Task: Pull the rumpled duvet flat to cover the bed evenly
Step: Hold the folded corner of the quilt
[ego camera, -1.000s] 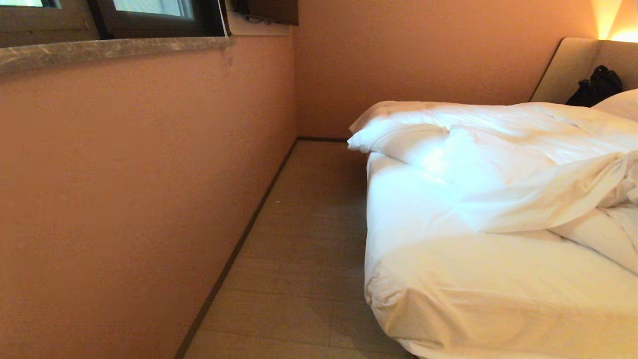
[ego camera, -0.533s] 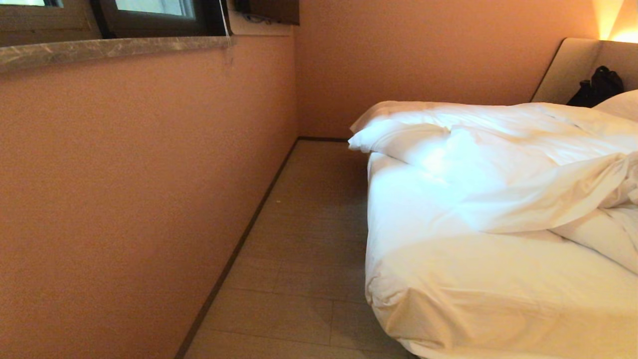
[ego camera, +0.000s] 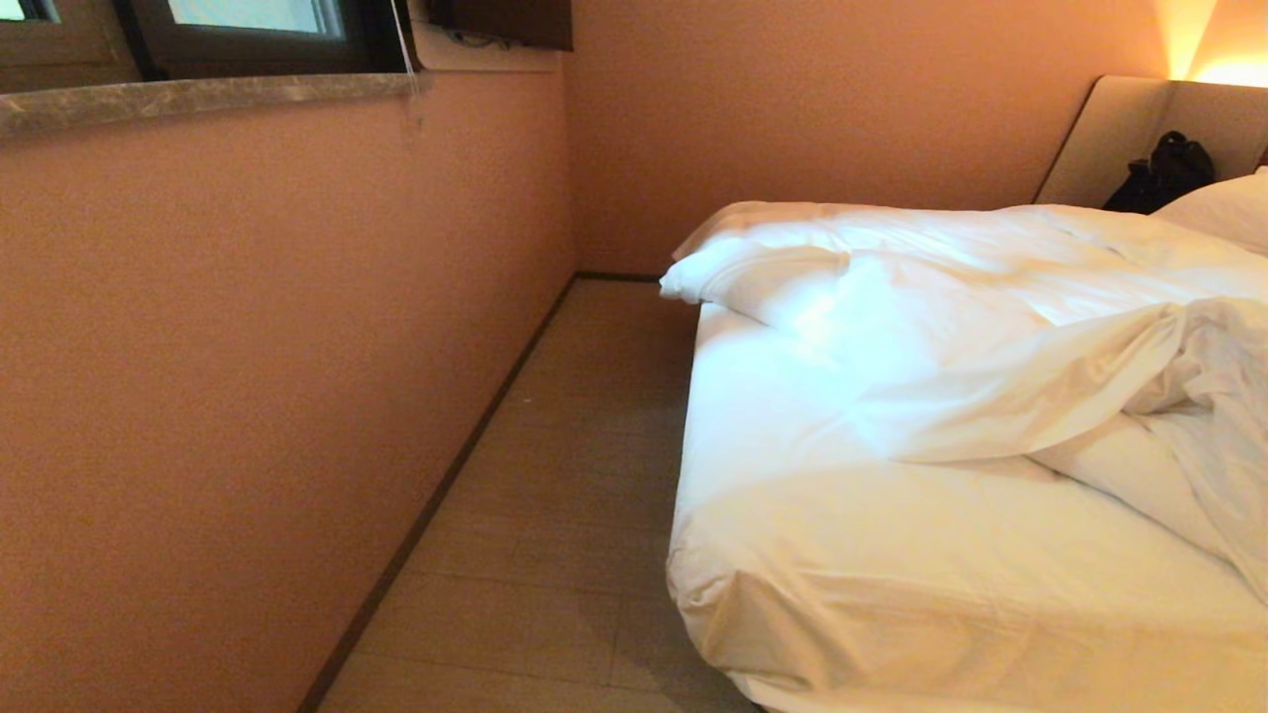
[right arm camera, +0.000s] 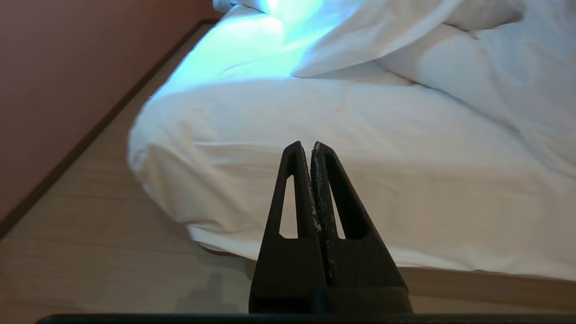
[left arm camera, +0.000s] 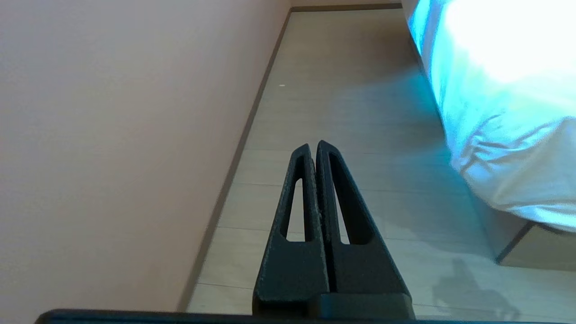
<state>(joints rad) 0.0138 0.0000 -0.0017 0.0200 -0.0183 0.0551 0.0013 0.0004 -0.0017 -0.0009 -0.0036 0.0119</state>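
The bed [ego camera: 892,584] fills the right of the head view, its near corner bare under a white sheet. The rumpled white duvet [ego camera: 991,327] lies bunched across the middle and far part of the mattress, folded back in thick ridges. Neither arm shows in the head view. My left gripper [left arm camera: 313,146] is shut and empty, pointing along the floor strip beside the bed [left arm camera: 495,135]. My right gripper [right arm camera: 306,146] is shut and empty, facing the near edge of the bed [right arm camera: 360,135], apart from it, with the duvet [right arm camera: 472,58] beyond.
A salmon wall [ego camera: 248,347] with a stone window ledge [ego camera: 198,94] runs along the left. A narrow strip of wooden floor [ego camera: 555,475] lies between wall and bed. At the far right are a pillow [ego camera: 1223,208], a black bag [ego camera: 1159,173] and the padded headboard [ego camera: 1100,139].
The whole head view has shifted left, so the bed now takes up more of the picture; the camera has moved. The duvet lies as before.
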